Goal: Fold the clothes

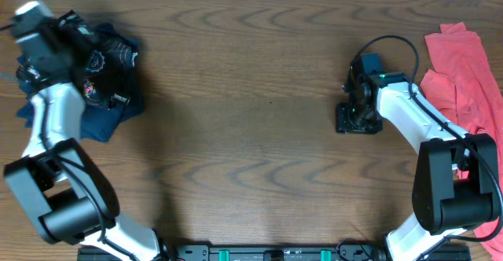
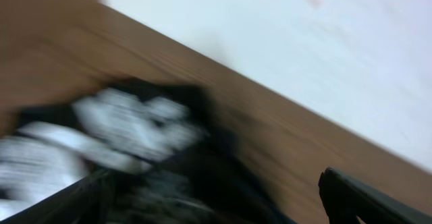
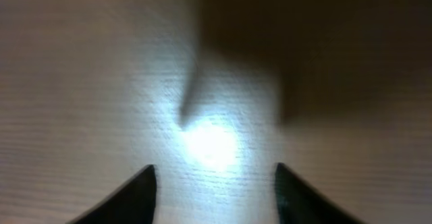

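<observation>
The black jersey (image 1: 106,64) lies crumpled in a heap at the table's far left corner. The left wrist view is blurred; there the jersey (image 2: 135,126) shows its big white lettering. My left gripper (image 1: 81,41) hovers over the heap. In its own view the left gripper (image 2: 214,180) has its fingers (image 2: 358,197) spread wide, cloth below them and nothing clamped. My right gripper (image 1: 357,119) points straight down at bare wood right of centre. The right gripper (image 3: 214,173) stands open, with only lit tabletop between its two dark tips.
A dark blue garment (image 1: 98,123) pokes out from under the heap on its near side. A coral-red shirt (image 1: 464,72) lies along the right edge, close to the right arm. The wooden table (image 1: 251,96) stretches between the two arms.
</observation>
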